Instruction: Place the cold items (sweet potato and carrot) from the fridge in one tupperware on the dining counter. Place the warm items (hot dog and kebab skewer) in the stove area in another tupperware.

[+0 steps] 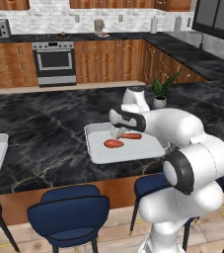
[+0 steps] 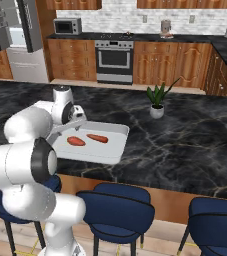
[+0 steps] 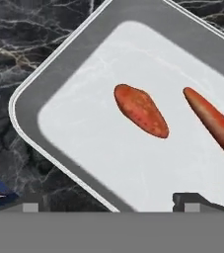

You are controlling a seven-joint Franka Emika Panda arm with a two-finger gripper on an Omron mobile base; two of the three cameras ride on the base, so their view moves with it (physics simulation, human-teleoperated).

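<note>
Gripper point(image 3: 108, 200): fingers spread wide apart, holding nothing, poised just above the tupperware's near edge.
Tupperware point(image 3: 44, 89): white, shallow, on the dark marble dining counter point(image 1: 44, 128).
Sweet potato point(image 3: 141, 110): lying inside the tupperware.
Carrot point(image 3: 212, 121): beside the sweet potato, apart from it.
Potted plant point(image 2: 157, 100): further back on the counter.

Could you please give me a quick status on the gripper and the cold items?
Two-finger gripper open, holding nothing, above the white rectangular tupperware. Stubby orange-red sweet potato and long orange carrot lie apart inside. Nothing in the way.
</note>
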